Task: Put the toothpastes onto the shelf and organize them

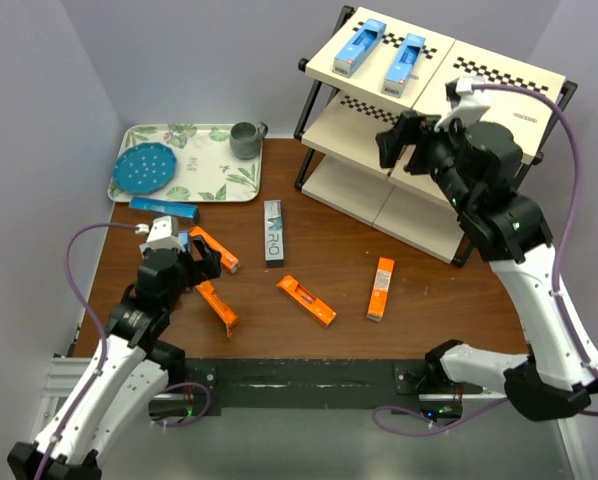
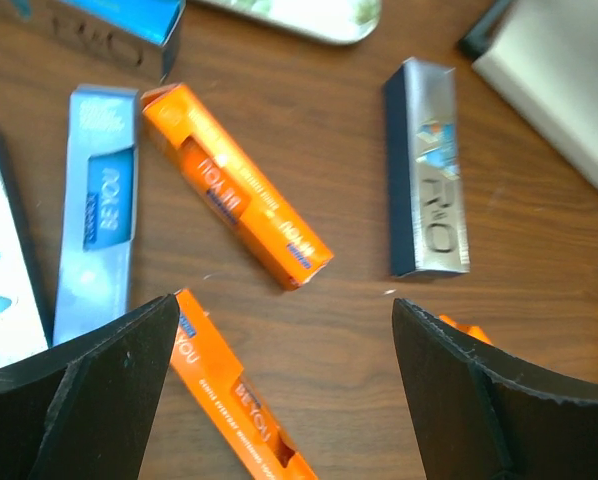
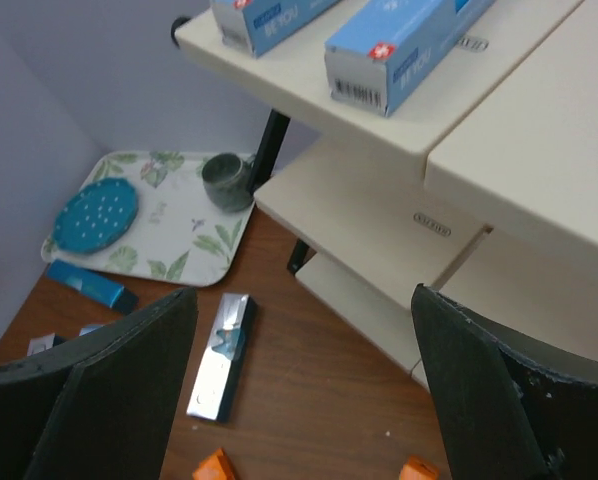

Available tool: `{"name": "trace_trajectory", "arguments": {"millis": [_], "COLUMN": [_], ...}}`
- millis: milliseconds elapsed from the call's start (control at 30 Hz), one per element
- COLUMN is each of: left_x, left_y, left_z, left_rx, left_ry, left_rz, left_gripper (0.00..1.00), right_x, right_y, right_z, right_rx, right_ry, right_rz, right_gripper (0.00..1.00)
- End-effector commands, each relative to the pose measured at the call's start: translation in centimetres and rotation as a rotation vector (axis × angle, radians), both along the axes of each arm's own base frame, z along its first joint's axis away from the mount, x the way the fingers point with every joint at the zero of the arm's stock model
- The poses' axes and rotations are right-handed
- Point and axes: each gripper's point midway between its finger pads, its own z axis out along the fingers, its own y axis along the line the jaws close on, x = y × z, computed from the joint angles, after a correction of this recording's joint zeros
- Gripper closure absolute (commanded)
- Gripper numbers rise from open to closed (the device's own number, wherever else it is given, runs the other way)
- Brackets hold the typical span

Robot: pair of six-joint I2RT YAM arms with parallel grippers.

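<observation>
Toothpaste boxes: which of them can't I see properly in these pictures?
- Top view: the left tool covers parts of the boxes beneath it, so their count is unclear.
- Left wrist view: the lower orange box is cut off by the bottom edge.
- Right wrist view: two blue boxes on the shelf run off the top edge.

Bright, even light with soft shadows; both wrist views look slightly blurred.

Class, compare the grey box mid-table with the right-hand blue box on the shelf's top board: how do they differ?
The grey box bears large lettering; the blue box is light blue. The grey box lies on the table; the blue box sits on the shelf. Both are long, slim cartons.
</observation>
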Motion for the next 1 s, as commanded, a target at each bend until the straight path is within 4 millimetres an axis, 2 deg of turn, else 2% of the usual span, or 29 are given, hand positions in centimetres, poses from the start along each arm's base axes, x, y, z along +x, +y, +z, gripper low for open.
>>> {"name": "trace_trajectory", "arguments": {"millis": [0, 33, 67, 133, 167, 233, 267, 333, 367, 433, 467, 600, 733, 900, 967], "left_x": [0.8, 0.9, 1.3, 1.6, 2.2, 2.7, 3.3, 4.0, 4.6, 5.3, 5.9, 7.5, 8.7, 10.1, 10.7], "left_y": [1.5, 1.5, 1.7, 1.9, 2.9, 3.2, 3.9, 4.0, 4.1, 4.2, 4.7, 6.3, 8.1, 9.1, 9.5], "left_z": [-1.5, -2.1, -3.0, -4.0, -4.7, -5.3, -5.6, -5.7, -5.7, -5.6, -5.7, -5.9, -6.7, -8.4, -9.2], "left_rx": [0.025, 0.029, 0.036, 0.032, 0.039, 0.012, 0.024, 0.038, 0.059, 0.084, 0.107, 0.113, 0.109, 0.14, 0.129], "left_ry": [0.086, 0.108, 0.139, 0.175, 0.203, 0.228, 0.24, 0.251, 0.258, 0.266, 0.273, 0.284, 0.325, 0.407, 0.438], "left_rz": [0.125, 0.132, 0.14, 0.135, 0.162, 0.144, 0.156, 0.142, 0.13, 0.117, 0.113, 0.109, 0.113, 0.089, 0.081], "left_gripper": [0.08, 0.08, 0.09, 0.09, 0.09, 0.09, 0.09, 0.09, 0.09, 0.1, 0.1, 0.13, 0.15, 0.16, 0.21], "right_x": [-1.6, -2.1, -2.7, -3.6, -4.2, -5.1, -5.5, -6.4, -6.7, -7.4, -7.8, -8.7, -9.2, -9.4, -9.5], "right_y": [2.1, 2.3, 2.3, 2.7, 2.8, 3.2, 3.2, 3.3, 3.2, 3.1, 3.0, 2.8, 2.7, 2.9, 3.1], "right_z": [-4.8, -5.6, -7.3, -9.0, -10.5, -11.8, -13.4, -14.0, -15.1, -15.4, -16.1, -16.6, -17.1, -17.3, -17.4], "right_rx": [0.016, 0.027, 0.029, 0.047, 0.047, 0.059, 0.051, 0.057, 0.05, 0.047, 0.037, 0.029, 0.026, 0.029, 0.026], "right_ry": [0.07, 0.086, 0.11, 0.145, 0.17, 0.2, 0.233, 0.239, 0.262, 0.264, 0.28, 0.283, 0.284, 0.286, 0.286], "right_rz": [0.141, 0.157, 0.167, 0.202, 0.219, 0.254, 0.262, 0.287, 0.291, 0.307, 0.313, 0.327, 0.339, 0.358, 0.372], "right_gripper": [0.07, 0.07, 0.07, 0.07, 0.07, 0.07, 0.08, 0.08, 0.08, 0.08, 0.08, 0.08, 0.08, 0.08, 0.08]}}
